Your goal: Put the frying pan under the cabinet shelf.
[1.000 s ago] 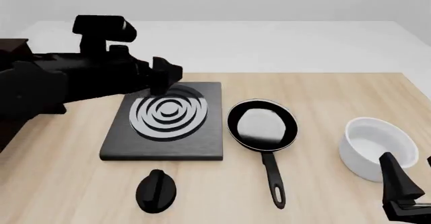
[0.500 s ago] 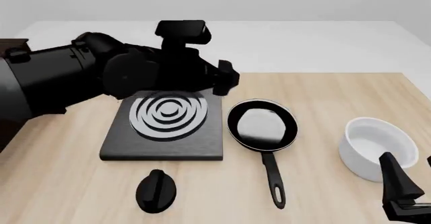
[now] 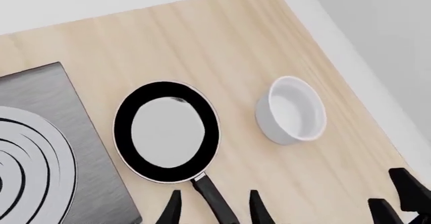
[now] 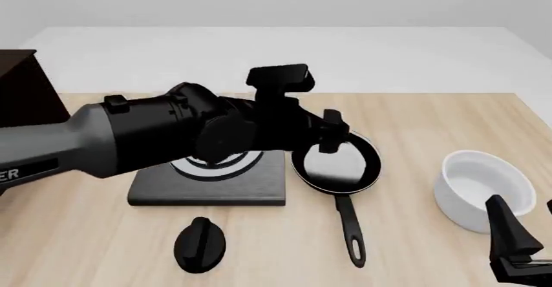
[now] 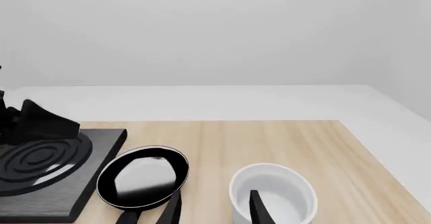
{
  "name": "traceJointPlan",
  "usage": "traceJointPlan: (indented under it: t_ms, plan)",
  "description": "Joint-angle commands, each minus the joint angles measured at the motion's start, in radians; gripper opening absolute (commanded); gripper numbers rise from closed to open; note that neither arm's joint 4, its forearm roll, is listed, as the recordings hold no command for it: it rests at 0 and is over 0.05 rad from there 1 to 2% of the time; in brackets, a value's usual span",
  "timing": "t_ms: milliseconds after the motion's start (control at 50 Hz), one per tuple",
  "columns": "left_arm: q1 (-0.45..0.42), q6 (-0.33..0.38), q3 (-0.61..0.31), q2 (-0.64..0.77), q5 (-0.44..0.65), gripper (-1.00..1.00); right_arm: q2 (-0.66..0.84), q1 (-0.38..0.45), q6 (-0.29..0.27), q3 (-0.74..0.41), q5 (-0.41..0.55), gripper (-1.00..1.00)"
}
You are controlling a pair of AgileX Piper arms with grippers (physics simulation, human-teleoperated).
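- At the middle of the front frame, we are seeing the frying pan [image 4: 335, 161] lying on the tabletop [image 4: 414, 125].
- Our left tool [image 4: 332, 132] is hovering over its rim, fingers spread wide.
- Our right tool [image 5: 214, 206], lower right, is gaping too, holding nothing.

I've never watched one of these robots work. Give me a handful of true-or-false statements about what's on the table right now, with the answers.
1. The frying pan lies on the bare table, right of the stove plate. True.
2. The left gripper is clamped on the pan's handle. False: its fingers stand apart, holding nothing.
3. The white bowl has food in it. False: it looks empty.
4. A black knob lies on the table nearer the camera than the stove plate. True.
5. The pan already sits under the cabinet shelf. False: the cabinet is at the far left, well away from the pan.
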Motion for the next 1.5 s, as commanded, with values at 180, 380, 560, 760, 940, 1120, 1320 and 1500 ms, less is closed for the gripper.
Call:
traceJointPlan:
  t_ms: [180, 380, 560, 760, 940, 1120, 1320, 1500]
  plan:
    - [-0.062, -0.103, 0.062, 0.082, -0.092, 1.0, -0.002, 0.0, 0.0, 0.0, 0.002, 1.0]
    - [-0.081, -0.161, 0.084, 0.137, -0.141, 1.0, -0.001, 0.0, 0.0, -0.001, 0.002, 1.0]
    - [-0.092, -0.188, 0.08, 0.184, -0.159, 1.0, -0.001, 0.0, 0.0, 0.0, 0.001, 1.0]
    - [-0.083, -0.216, 0.079, 0.232, -0.183, 1.0, 0.0, 0.0, 0.0, 0.001, 0.0, 1.0]
    - [-0.089, -0.244, 0.093, 0.281, -0.223, 1.0, -0.001, 0.0, 0.0, 0.001, 0.0, 1.0]
    - [-0.086, -0.248, 0.079, 0.319, -0.233, 1.0, 0.0, 0.0, 0.0, 0.001, 0.0, 1.0]
    - [-0.121, -0.284, 0.091, 0.361, -0.276, 1.0, -0.001, -0.001, 0.001, 0.001, 0.0, 1.0]
    - [-0.148, -0.311, 0.099, 0.387, -0.308, 1.0, 0.0, -0.001, 0.0, 0.001, 0.0, 1.0]
